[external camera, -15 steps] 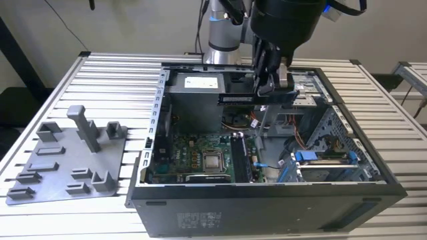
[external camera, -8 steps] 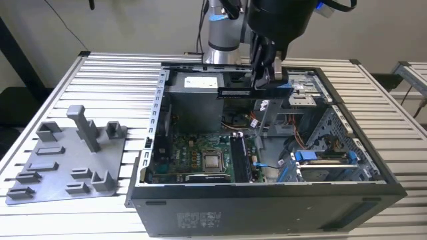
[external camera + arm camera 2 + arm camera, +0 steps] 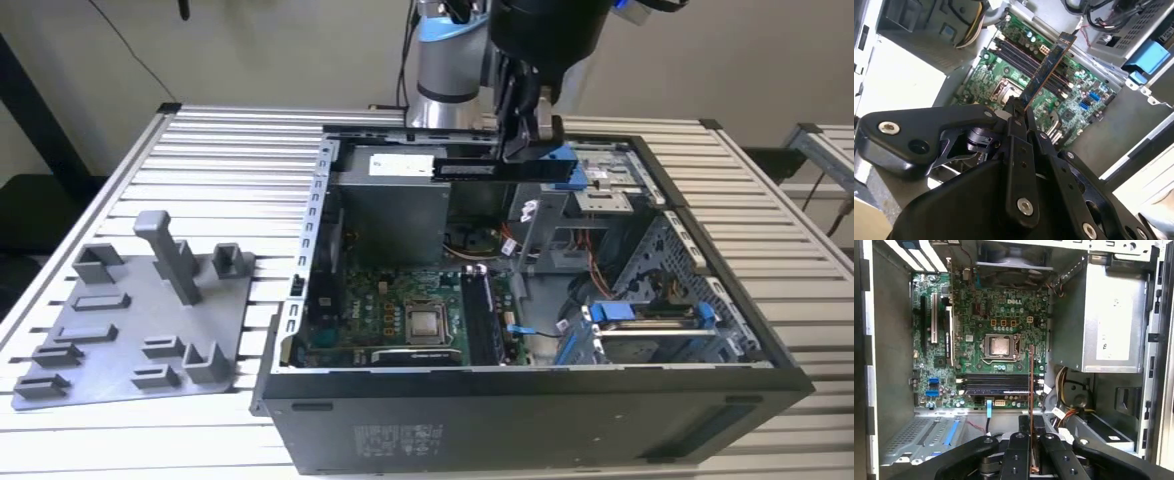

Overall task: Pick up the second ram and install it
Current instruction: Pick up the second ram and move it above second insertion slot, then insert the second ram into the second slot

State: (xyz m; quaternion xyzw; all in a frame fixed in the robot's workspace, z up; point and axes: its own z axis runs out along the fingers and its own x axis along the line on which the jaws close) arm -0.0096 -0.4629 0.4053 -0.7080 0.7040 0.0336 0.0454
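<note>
The claw [image 3: 1019, 109] pinches the ram [image 3: 1047, 69] near its middle, holding it in the air above the open case [image 3: 534, 390] on the tabletop [image 3: 227, 150]. The stick hangs over the motherboard [image 3: 979, 315], apart from its slots [image 3: 994, 384].

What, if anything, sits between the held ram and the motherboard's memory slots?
Nothing visible does. The gripper holds the second ram over the open case. The memory slots lie uncovered below it, and the cable bundle sits aside by the power supply.
</note>
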